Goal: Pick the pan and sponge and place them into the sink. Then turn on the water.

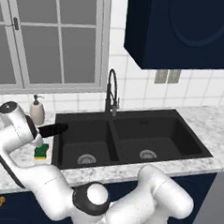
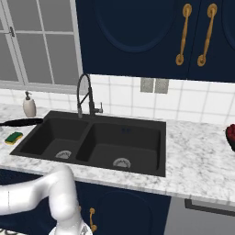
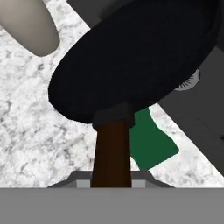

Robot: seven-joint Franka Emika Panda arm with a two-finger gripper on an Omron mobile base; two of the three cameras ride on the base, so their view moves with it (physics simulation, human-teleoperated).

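Observation:
My gripper (image 3: 111,181) is shut on the reddish-brown handle (image 3: 112,148) of the black pan (image 3: 131,57). The pan hangs tilted above the marble counter left of the sink (image 1: 113,140), and its rim (image 1: 54,129) reaches over the sink's left edge. In the right base view the pan (image 2: 20,122) shows as a thin dark edge at the far left. The yellow and green sponge (image 1: 41,151) (image 2: 13,137) lies on the counter under the pan, its green side (image 3: 151,142) partly covered. Both basins of the sink (image 2: 85,147) are bare. No water is in view at the faucet (image 1: 110,92).
A white soap dispenser (image 1: 37,110) (image 2: 29,105) stands behind the pan near the window. The black gooseneck faucet (image 2: 85,94) rises behind the basin divider. Dark blue cabinets hang overhead. A dark red object (image 2: 231,135) sits at the right end of the counter.

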